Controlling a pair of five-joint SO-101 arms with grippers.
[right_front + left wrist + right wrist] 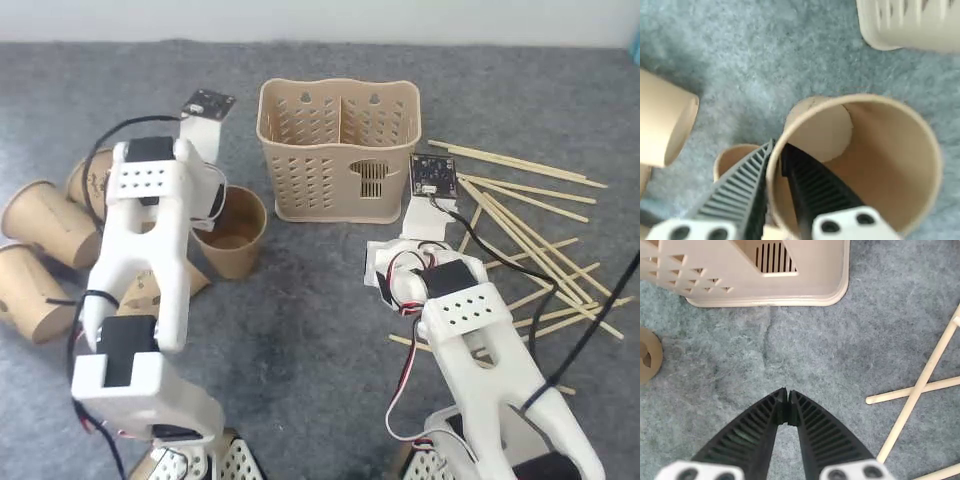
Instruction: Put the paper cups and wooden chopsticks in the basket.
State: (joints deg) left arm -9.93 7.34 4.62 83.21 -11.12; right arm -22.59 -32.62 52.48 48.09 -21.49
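An upright paper cup (233, 232) stands just left of the beige basket's (340, 150) front. My left gripper (776, 147) is shut on this cup's rim (865, 150), one finger inside and one outside. Several more paper cups (40, 222) lie on their sides at the far left. Wooden chopsticks (530, 230) are scattered to the right of the basket. My right gripper (788, 392) is shut and holds nothing. It hovers over the grey mat in front of the basket's right corner (765, 270), with two crossed chopsticks (920, 385) beside it.
The basket has two compartments, both without anything in them. Grey felt covers the table (320, 330). The left arm (145, 250) passes over a lying cup (150, 292). One chopstick (410, 342) runs under the right arm (470, 320).
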